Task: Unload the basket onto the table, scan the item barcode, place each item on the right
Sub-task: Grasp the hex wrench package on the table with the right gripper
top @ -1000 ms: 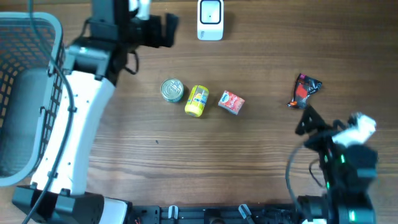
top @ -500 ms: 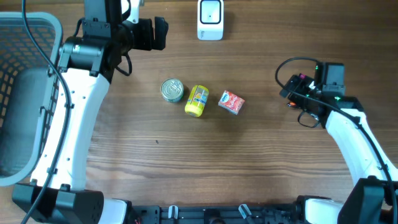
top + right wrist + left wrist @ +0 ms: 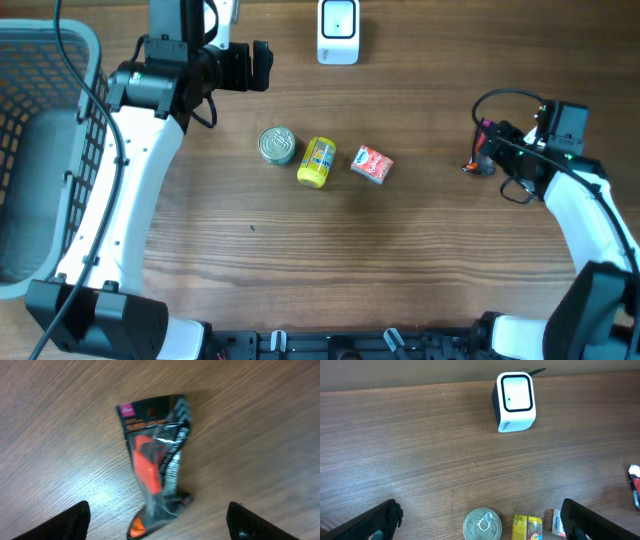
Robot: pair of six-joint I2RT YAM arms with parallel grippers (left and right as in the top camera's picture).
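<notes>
The right gripper hangs low over a small black-and-orange packet that lies flat near the right edge of the table. Its fingers stand apart on either side of the packet's lower end and grip nothing. That straddle reads as lining up for a pinch across the packet's narrow width, so this is probably the item meant for scanning. The packet's printed face is up; no barcode can be made out on it, so it may need turning once lifted. The scanner sits at the far edge, around the middle, with its window facing upward, so an item would likely have to be held above it, code side down. The left gripper hovers near that far edge, left of the scanner, fingers wide apart and empty, apparently kept out of the other arm's way. A can, a yellow tin and a small red box lie in a row mid-table, well apart from the packet. A basket occupies the left edge.
</notes>
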